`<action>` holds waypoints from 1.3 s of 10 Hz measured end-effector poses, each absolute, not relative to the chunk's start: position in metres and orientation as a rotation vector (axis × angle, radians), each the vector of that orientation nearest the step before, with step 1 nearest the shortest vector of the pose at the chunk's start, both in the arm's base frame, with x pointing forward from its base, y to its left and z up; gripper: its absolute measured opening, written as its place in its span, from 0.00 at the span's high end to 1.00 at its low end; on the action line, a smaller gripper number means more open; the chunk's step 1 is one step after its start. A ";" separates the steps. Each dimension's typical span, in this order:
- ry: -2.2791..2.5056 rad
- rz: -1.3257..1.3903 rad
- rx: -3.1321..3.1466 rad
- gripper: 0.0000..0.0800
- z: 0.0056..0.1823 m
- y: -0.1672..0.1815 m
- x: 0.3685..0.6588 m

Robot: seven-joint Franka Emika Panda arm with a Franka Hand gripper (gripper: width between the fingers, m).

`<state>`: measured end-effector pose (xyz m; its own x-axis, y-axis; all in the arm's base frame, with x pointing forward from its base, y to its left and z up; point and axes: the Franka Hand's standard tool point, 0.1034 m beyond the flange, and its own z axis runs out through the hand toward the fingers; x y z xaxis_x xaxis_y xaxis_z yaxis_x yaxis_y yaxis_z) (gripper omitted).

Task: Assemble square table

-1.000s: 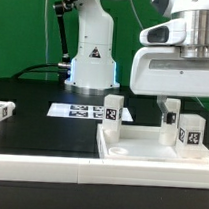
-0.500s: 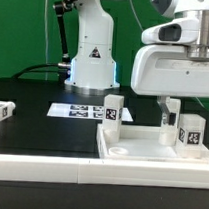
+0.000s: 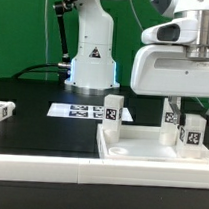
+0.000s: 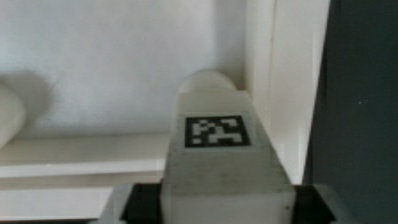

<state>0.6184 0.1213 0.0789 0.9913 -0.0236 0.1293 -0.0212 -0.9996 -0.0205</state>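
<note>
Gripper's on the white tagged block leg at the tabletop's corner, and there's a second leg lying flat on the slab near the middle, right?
Not lying flat: in the exterior view the second white tagged block leg stands upright on the white square recessed slab. The gripper is around the corner white tagged block leg.

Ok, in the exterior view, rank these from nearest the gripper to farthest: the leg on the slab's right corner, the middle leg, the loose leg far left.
1. Right corner leg, at the gripper.
2. Middle leg, slab's back-left corner.
3. Loose leg, far left.
</note>
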 end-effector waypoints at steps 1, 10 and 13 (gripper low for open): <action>0.090 -0.202 -3.112 0.64 0.079 0.121 0.618; 1.555 -0.170 -2.629 0.64 0.079 0.121 0.615; 1.848 -0.165 -2.431 0.64 0.080 0.122 0.615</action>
